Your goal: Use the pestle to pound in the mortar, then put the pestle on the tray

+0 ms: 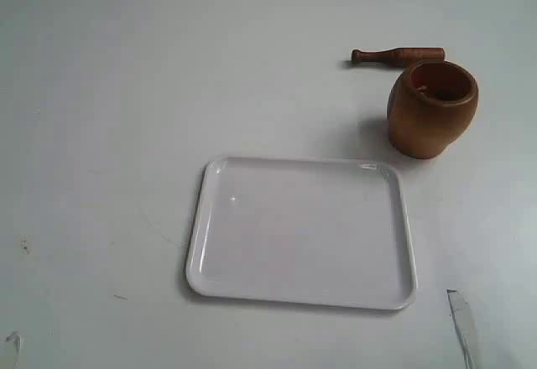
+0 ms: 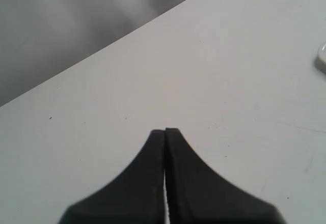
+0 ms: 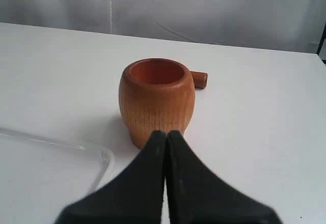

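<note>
The light-brown wooden mortar stands upright at the right of the table, its reddish inside showing. Just behind it lies the reddish-brown pestle on its side, knob end to the left. The white tray lies flat in the middle, nearer the front. In the right wrist view the mortar is straight ahead of my right gripper, which is shut and empty; only the pestle's thick end peeks out behind it. My left gripper is shut and empty over bare table.
The white table fills the exterior view; a tray corner shows at the edge of the left wrist view. A thin grey shape shows at the front right. A grey backdrop lies beyond the table's far edge.
</note>
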Tool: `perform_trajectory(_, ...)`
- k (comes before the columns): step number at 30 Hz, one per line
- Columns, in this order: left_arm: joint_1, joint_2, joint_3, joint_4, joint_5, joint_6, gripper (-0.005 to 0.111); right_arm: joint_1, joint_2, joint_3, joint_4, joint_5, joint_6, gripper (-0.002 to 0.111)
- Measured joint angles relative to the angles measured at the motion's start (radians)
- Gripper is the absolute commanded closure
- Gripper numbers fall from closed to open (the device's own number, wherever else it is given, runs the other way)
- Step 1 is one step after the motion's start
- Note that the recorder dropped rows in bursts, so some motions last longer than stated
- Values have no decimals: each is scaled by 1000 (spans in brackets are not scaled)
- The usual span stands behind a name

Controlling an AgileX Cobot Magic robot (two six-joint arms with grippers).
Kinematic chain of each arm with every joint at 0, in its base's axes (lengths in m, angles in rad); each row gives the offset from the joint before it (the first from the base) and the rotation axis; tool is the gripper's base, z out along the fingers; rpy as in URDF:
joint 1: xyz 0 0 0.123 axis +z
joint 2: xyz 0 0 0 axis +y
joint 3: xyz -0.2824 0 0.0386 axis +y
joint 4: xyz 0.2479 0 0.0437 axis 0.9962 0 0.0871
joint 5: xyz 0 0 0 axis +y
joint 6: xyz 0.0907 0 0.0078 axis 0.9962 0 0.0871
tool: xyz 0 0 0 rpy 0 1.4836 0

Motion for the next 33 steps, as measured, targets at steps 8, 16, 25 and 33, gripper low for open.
perform_trajectory(8,0,0,0,0,0,0,107,0,0,0,0,0,0,108)
perform_trajectory(16,0,0,0,0,0,0,107,0,0,0,37,-594,-7,108)
perform_trajectory(25,0,0,0,0,0,0,107,0,-4,0,96,-1413,594,108)
perform_trajectory(33,0,0,0,0,0,0,107,0,173,-200,-415,-1091,622,108)
